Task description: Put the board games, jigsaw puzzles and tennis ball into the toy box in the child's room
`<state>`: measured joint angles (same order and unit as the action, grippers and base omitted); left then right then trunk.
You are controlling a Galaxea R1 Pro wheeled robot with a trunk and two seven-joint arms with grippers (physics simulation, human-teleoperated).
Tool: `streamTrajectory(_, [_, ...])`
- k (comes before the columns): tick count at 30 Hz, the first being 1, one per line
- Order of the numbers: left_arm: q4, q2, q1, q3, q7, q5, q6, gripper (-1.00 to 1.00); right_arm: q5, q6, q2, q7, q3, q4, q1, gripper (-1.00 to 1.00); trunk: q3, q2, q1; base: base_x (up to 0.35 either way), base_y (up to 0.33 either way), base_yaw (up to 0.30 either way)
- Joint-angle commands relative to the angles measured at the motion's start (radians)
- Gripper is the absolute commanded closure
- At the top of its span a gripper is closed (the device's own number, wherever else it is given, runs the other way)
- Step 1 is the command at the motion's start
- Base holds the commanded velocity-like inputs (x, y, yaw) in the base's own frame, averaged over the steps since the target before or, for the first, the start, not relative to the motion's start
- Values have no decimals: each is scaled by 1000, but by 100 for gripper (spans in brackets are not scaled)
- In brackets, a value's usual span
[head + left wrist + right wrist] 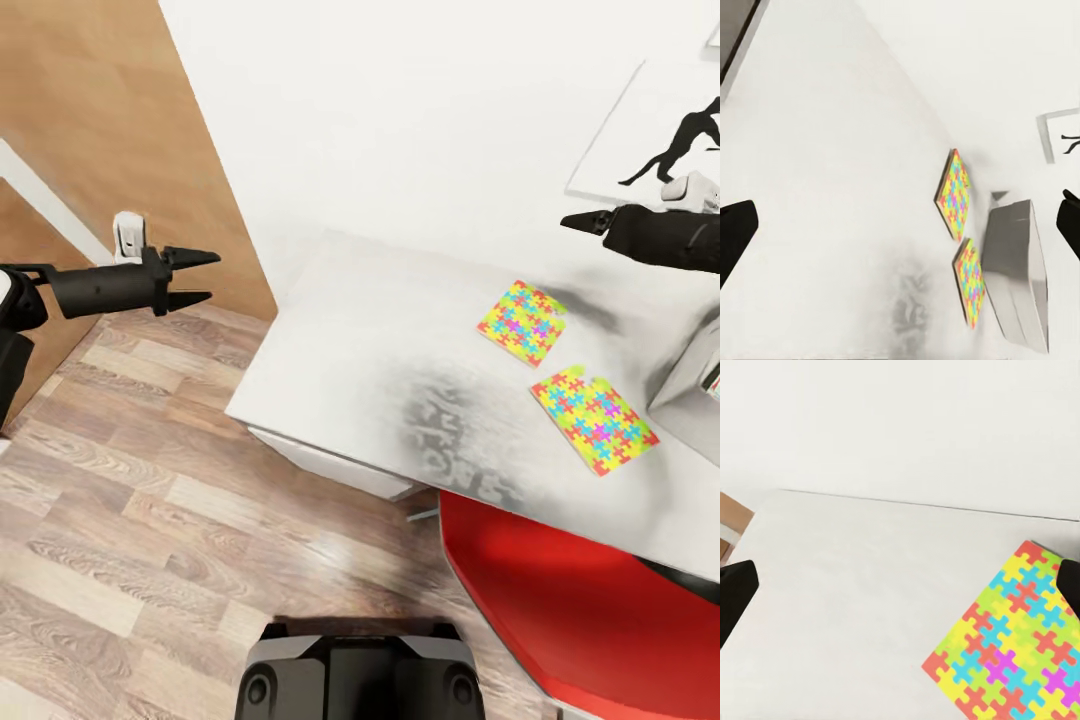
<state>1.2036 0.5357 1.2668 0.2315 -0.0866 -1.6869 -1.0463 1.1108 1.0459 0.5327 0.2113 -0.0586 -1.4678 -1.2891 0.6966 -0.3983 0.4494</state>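
White walls, a black silhouette poster (pixel 690 140) and plank flooring (pixel 130 480), and the pale tabletop (pixel 370 340) stretches out ahead of the robot. Two jigsaw puzzles lie flat on it, near each other but apart: the far puzzle (pixel 521 322) and the near puzzle (pixel 594 417). The right pincer (pixel 578 222) hovers above the tabletop, just beyond the far puzzle; its wrist view has that puzzle (pixel 1009 649) below and ahead, between widely parted finger tips. The left pincer (pixel 200 277) hangs out over the floor, well off the tabletop's end, fingers spread and empty. A corner of the grey toy box (pixel 690 385) peeks in close beside the near puzzle. My read: the right arm is lining up on the far puzzle. It's thin and flat, so the smart play is to drop low at an edge, perhaps nudging it toward the tabletop rim, rather than pinching straight down.
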Motion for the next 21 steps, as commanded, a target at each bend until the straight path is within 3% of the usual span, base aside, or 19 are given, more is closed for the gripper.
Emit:
streamTrajectory(1, [0, 1, 1, 2, -9, -11, -1, -100, 11, 1, 1, 11, -2, 0, -1, -100, 0, -2, 1, 0, 0, 261])
streamTrajectory(6, [3, 26, -45, -32, -10, -10, -1, -100, 11, 1, -10, 54, -9, 55, -4, -100, -3, -2, 1, 0, 0, 255])
streamTrajectory(10, [4, 47, -92, -51, -10, -8, -1, -100, 11, 1, -14, 78, -9, 163, -6, -100, -5, -2, 1, 0, 0, 175])
streamTrajectory(17, [2, 77, -200, -92, -12, 1, -1, -100, 10, 1, -17, 93, -8, 380, -8, -100, -6, -2, 1, 0, 0, 79])
streamTrajectory(21, [0, 83, -249, -120, -13, 4, 1, -100, 10, 1, -17, 94, -9, 440, -8, -100, -7, -2, 1, 0, 0, 35])
